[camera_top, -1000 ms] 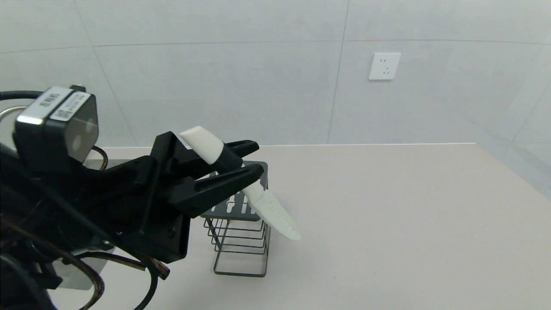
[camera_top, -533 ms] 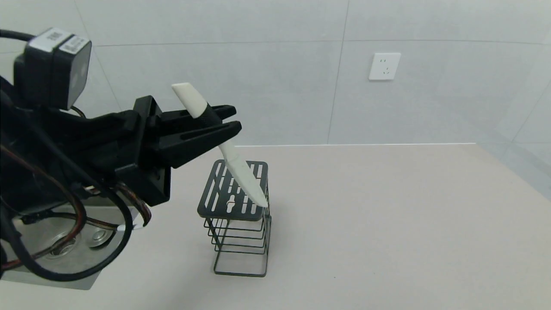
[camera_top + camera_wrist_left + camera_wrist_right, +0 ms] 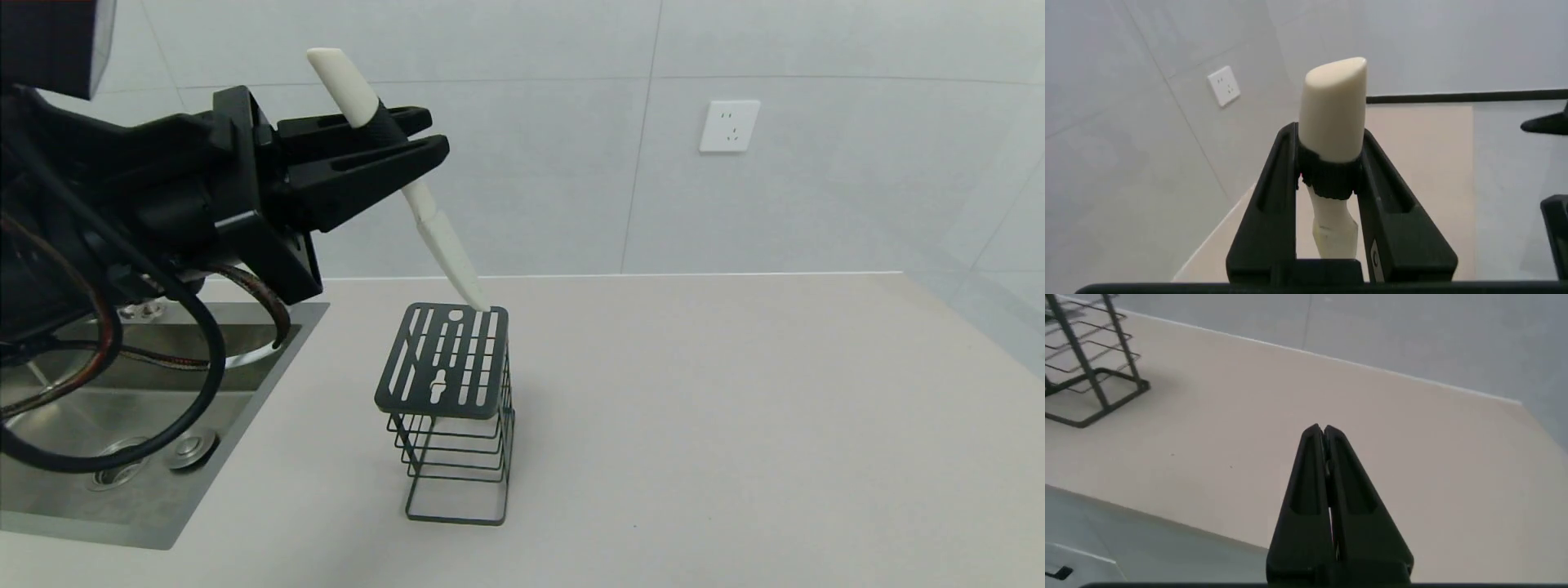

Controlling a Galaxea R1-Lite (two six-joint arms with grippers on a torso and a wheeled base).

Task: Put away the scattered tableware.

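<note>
Left gripper [image 3: 424, 135]: is reaching in from the upper left of the head frame. Its jaws are narrowed to the width of the knife's black collar and are clamping it there. In the left wrist view [image 3: 1328, 139] the two fingers are pressing on either side of that collar.
Knife [image 3: 445, 245]: white, and is hanging in the air in the left gripper, tilted. Its handle end is rising toward the upper left and its tip is pointing down and to the right. The tip is sitting at the far right corner of the rack's slotted top; whether it is touching cannot be told.
Rack [image 3: 447, 359]: dark wire, and is standing upright on the counter, left of centre in the lower half of the frame. A slotted plate is forming its top.
Right gripper [image 3: 1324, 434]: its jaws are pressing flat together and gripping nothing. It is hovering over the counter, with the rack's base well apart from it.
Counter [image 3: 735, 408]: beige, and is spanning the lower half of the frame.
Sink [image 3: 122, 392]: steel, and is lying in the counter at lower left, near the rack but apart from it.
Socket [image 3: 729, 125]: white, and is sitting on the grey wall [image 3: 857, 180], upper right of centre.
</note>
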